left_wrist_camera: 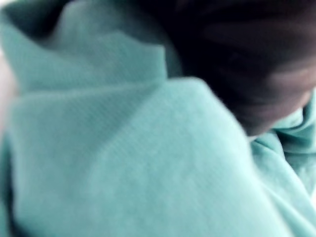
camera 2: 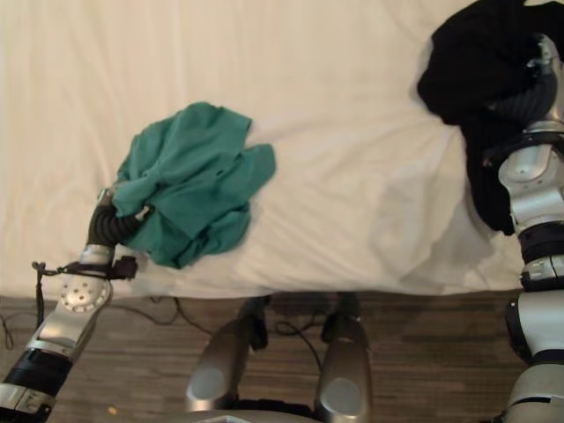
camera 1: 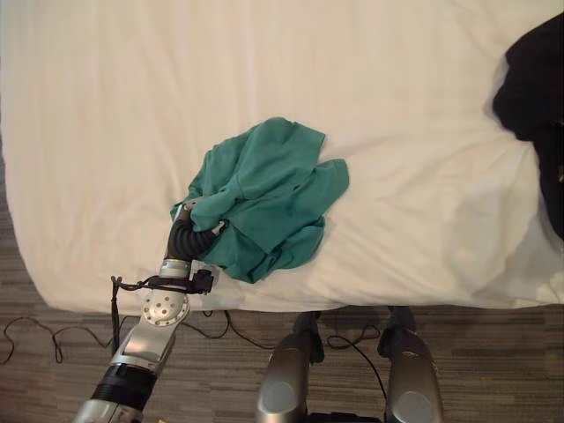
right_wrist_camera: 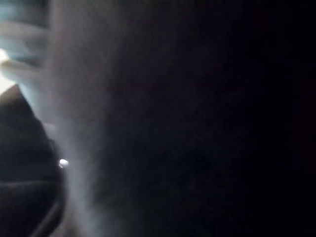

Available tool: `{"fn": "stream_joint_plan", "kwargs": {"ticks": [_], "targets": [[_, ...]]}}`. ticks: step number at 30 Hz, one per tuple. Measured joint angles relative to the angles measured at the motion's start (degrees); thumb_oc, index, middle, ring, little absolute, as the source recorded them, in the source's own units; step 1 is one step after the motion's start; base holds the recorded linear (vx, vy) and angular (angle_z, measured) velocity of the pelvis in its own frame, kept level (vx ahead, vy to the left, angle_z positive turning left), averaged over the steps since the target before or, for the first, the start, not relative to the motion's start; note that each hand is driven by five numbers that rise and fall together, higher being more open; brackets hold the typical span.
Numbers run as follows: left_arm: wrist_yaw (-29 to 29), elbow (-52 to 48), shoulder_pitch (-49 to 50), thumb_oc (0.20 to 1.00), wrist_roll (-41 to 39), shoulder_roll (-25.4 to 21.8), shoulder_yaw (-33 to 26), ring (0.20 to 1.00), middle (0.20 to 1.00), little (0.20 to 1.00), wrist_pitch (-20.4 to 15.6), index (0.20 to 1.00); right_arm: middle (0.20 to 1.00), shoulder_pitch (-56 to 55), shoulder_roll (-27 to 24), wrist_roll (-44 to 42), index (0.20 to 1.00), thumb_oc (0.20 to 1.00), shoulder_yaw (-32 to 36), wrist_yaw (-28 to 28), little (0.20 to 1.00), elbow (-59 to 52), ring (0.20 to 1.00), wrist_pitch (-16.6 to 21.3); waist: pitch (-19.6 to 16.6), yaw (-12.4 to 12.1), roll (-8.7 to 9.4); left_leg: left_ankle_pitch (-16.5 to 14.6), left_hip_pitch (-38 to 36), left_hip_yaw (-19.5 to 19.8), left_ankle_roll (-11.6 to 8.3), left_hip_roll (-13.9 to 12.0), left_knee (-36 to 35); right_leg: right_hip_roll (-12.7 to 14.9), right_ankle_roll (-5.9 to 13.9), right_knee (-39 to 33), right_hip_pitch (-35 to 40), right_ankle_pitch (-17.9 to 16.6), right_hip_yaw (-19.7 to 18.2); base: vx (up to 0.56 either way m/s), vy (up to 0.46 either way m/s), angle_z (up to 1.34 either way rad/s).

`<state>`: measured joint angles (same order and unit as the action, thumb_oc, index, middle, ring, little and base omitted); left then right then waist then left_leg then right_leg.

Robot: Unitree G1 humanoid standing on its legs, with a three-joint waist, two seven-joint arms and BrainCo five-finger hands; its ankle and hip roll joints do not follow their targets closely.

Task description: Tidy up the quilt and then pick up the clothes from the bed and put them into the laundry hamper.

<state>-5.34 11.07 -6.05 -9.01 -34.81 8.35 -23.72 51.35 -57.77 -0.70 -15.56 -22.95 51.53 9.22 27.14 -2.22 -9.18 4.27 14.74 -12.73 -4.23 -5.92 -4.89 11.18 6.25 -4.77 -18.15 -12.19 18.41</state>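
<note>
A crumpled green garment [camera 1: 264, 194] lies on the white quilt [camera 1: 291, 62] near the bed's front edge. My left hand [camera 1: 187, 236] reaches into its near side, and the tips of its dark ribbed fingers are in sight at the green cloth [left_wrist_camera: 123, 163]. A black garment [camera 2: 480, 62] lies bunched at the bed's far right. My right hand [camera 2: 529, 104] is pushed into it from the right, its open fingers in sight on the dark cloth [right_wrist_camera: 197, 123].
The quilt lies mostly smooth, with soft creases between the two garments. The bed's front edge [camera 1: 370, 301] runs across the lower part of the view, with wood-grain floor [camera 1: 493, 352] below it.
</note>
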Motion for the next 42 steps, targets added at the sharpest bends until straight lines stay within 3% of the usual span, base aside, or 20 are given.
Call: {"fn": "stream_joint_plan", "kwargs": {"ticks": [4,8,9,12,15,16,17,20,22,27,29,30,31,33,34,36,38,40,41,42], "targets": [[0.56,0.01,-0.09,0.200,-0.02,0.20,1.51,0.200,0.200,0.200,0.21,0.200,0.200,-1.38,0.53,-2.22,0.200,0.200,2.61,-0.09,0.200,0.75,0.200,-0.01,-0.06,-0.18,0.06,0.44,-0.13,0.91,0.58,0.68,0.00,0.36,0.00,0.00,0.64,-0.01,0.17,0.02,0.029,0.12],[0.84,1.08,0.32,0.200,0.06,1.61,3.64,0.200,0.200,0.200,1.91,0.200,0.200,-9.80,3.65,-4.44,0.200,0.200,6.16,-0.31,0.200,-3.25,0.200,0.32,-0.24,0.27,0.76,0.35,-3.44,1.11,0.49,0.65,-0.01,0.35,0.08,-0.02,4.26,0.08,0.66,0.07,0.006,0.09],[0.96,0.67,0.56,0.200,0.09,2.82,3.36,0.200,0.200,0.200,3.55,0.200,0.200,-19.12,7.53,-6.83,0.200,0.200,13.35,-0.14,0.200,-12.83,0.200,0.48,-0.28,0.55,1.62,0.17,-5.24,1.62,0.42,0.40,-0.02,0.13,0.15,-0.02,6.46,0.54,1.00,0.09,0.013,0.12],[1.47,0.99,0.86,0.200,0.18,3.31,3.22,0.200,0.200,0.200,5.97,0.200,0.200,-36.19,16.59,-11.31,0.200,0.200,20.11,2.40,0.200,-26.59,0.200,2.69,-0.79,1.46,3.17,0.07,-8.08,2.60,0.29,-0.27,-0.03,-0.54,-0.06,-0.02,10.33,0.67,2.66,0.09,0.019,0.18],[1.78,2.72,2.90,0.200,0.21,3.09,1.67,0.200,0.200,0.200,6.72,0.200,0.200,-46.61,26.86,-14.16,0.200,0.200,19.52,6.37,0.200,-29.81,0.200,3.64,-4.78,3.73,8.01,-0.77,-8.68,2.28,-0.21,-0.01,-0.01,-0.49,0.39,0.00,10.72,2.62,2.17,0.20,0.084,-0.02],[2.74,4.29,3.72,0.200,0.14,5.29,-1.21,0.200,0.200,0.200,7.92,0.200,0.200,-52.30,32.49,-15.72,0.200,0.200,19.31,9.93,0.200,-32.80,0.200,3.57,-5.71,3.74,9.64,-0.87,-11.32,2.11,-0.29,-0.20,-0.03,-0.92,0.37,-0.01,13.12,2.61,1.88,0.12,0.110,-0.13],[3.29,5.76,5.04,0.200,-0.26,6.33,-2.20,0.200,0.200,0.200,8.27,0.200,0.200,-55.18,35.00,-15.73,0.200,0.200,17.42,12.16,0.200,-32.69,0.200,3.36,-7.43,3.93,10.76,-1.09,-12.60,1.86,-0.52,-0.46,-0.05,-1.19,0.33,-0.03,14.11,2.66,1.43,0.10,0.112,-0.25],[5.85,9.61,9.23,0.200,-4.52,6.64,-2.09,0.200,0.200,0.200,9.21,0.200,0.200,-64.43,38.93,-15.75,0.200,0.200,9.38,20.42,0.200,-26.71,0.200,0.98,-15.32,5.31,13.69,-3.20,-14.16,0.68,-0.72,-0.23,-0.27,-0.93,0.72,-0.04,15.32,4.65,0.26,0.04,0.104,-0.20],[7.40,10.83,9.61,0.200,-6.59,7.07,-2.11,0.200,0.200,0.200,9.34,0.200,0.200,-66.76,40.86,-15.61,0.200,0.200,7.77,22.56,0.200,-22.66,0.200,-0.24,-17.00,5.38,14.19,-3.32,-14.87,0.65,-0.45,0.34,-0.06,-0.47,0.94,0.00,15.47,4.42,-0.08,0.02,0.131,-0.05],[8.71,16.65,9.98,0.200,-8.62,10.28,-2.06,0.200,0.200,0.200,9.22,0.200,0.200,-67.55,43.59,-15.40,0.200,0.200,5.68,25.26,0.200,-14.04,0.200,-2.86,-18.49,5.60,13.33,-3.91,-16.95,0.18,0.69,1.58,-0.40,0.70,1.54,0.04,17.56,4.13,-2.16,-0.03,0.038,-0.07],[8.67,17.06,9.67,0.200,-8.58,10.14,-1.88,0.200,0.200,0.200,9.09,0.200,0.200,-65.60,43.54,-15.25,0.200,0.200,5.58,25.25,0.200,-12.66,0.200,-2.91,-18.52,6.56,13.29,-3.43,-16.31,1.43,0.94,1.72,-0.11,0.59,2.17,0.03,17.64,5.08,-5.43,-0.05,0.032,0.27],[8.39,19.13,9.01,0.200,-8.32,10.75,-1.90,0.200,0.200,0.200,8.38,0.200,0.200,-64.18,43.52,-15.21,0.200,0.200,5.40,25.04,0.200,-11.15,0.200,-2.65,-18.19,6.79,12.39,-3.05,-16.15,2.57,0.99,1.70,-0.04,-0.71,2.52,0.05,17.83,6.77,-9.17,0.01,-0.029,0.77],[7.89,28.43,3.33,0.200,-7.38,12.74,-1.63,0.200,0.200,0.200,7.17,0.200,0.200,-60.81,43.21,-15.13,0.200,0.200,3.21,24.19,0.200,-4.91,0.200,-2.74,-18.34,6.77,11.83,-2.14,-16.68,5.56,0.81,1.00,-0.04,-3.82,1.66,-0.33,19.81,9.59,-18.06,0.08,-0.084,0.77],[7.03,33.70,0.23,0.200,-5.72,15.27,-1.67,0.200,0.200,0.200,6.30,0.200,0.200,-56.33,43.15,-14.94,0.200,0.200,0.76,23.56,0.200,0.23,0.200,-3.35,-18.56,5.71,10.49,-1.88,-17.01,7.30,0.65,0.54,-0.05,-4.42,1.54,-0.35,21.83,9.95,-16.52,0.04,-0.071,0.72],[7.01,38.42,-2.16,0.200,-5.52,18.11,-2.69,0.200,0.200,0.200,6.18,0.200,0.200,-52.97,42.48,-13.01,0.200,0.200,-1.91,22.27,0.200,4.09,0.200,-3.75,-18.61,5.07,8.86,-1.52,-17.27,9.05,0.12,0.38,-0.05,-4.51,1.67,-0.41,23.24,10.20,-14.01,-0.11,-0.008,0.68],[6.70,38.67,-2.61,0.200,-5.54,20.82,-3.08,0.200,0.200,0.200,6.20,0.200,0.200,-52.19,41.26,-10.77,0.200,0.200,-3.80,21.74,0.200,4.09,0.200,-4.34,-18.40,4.36,7.84,-1.05,-16.73,10.85,-0.22,0.40,-0.04,-4.46,1.50,-0.41,23.66,10.28,-12.09,-0.14,0.020,0.69],[6.54,39.96,-1.15,0.200,-5.58,22.87,-2.55,0.200,0.200,0.200,6.60,0.200,0.200,-51.07,39.49,-8.81,0.200,0.200,-5.01,20.69,0.200,3.22,0.200,-4.38,-18.81,2.00,4.58,0.15,-14.56,13.60,-0.34,0.54,-0.03,-4.69,1.16,-0.37,23.44,10.26,-9.14,-0.33,0.151,0.74],[6.04,41.95,-0.62,0.200,-6.20,24.79,-2.59,0.200,0.200,0.200,7.77,0.200,0.200,-52.23,38.96,-8.18,0.200,0.200,-2.59,19.87,0.200,3.24,0.200,-4.51,-18.62,0.85,3.13,2.28,-8.30,16.67,-1.43,2.01,3.91,-3.98,1.17,0.00,22.82,10.29,-3.08,-0.37,0.181,1.67],[4.82,44.18,-0.87,0.200,-6.63,25.55,-2.53,0.200,0.200,0.200,10.09,0.200,0.200,-52.64,38.56,-8.15,0.200,0.200,-2.47,19.05,0.200,3.28,0.200,-5.24,-18.19,1.27,4.07,7.55,-3.52,9.72,-4.41,2.75,3.75,-1.56,-0.74,-0.38,22.00,10.95,4.13,-0.27,0.112,2.16],[4.21,45.25,0.06,0.200,-6.81,25.15,-3.16,0.200,0.200,0.200,11.34,0.200,0.200,-52.35,38.39,-8.15,0.200,0.200,-2.63,18.96,0.200,3.27,0.200,-5.34,-18.00,-0.05,4.24,4.13,-3.34,3.95,-0.58,1.65,4.30,-1.28,-0.66,-0.01,22.04,10.21,6.97,-0.39,0.252,2.21]]}}
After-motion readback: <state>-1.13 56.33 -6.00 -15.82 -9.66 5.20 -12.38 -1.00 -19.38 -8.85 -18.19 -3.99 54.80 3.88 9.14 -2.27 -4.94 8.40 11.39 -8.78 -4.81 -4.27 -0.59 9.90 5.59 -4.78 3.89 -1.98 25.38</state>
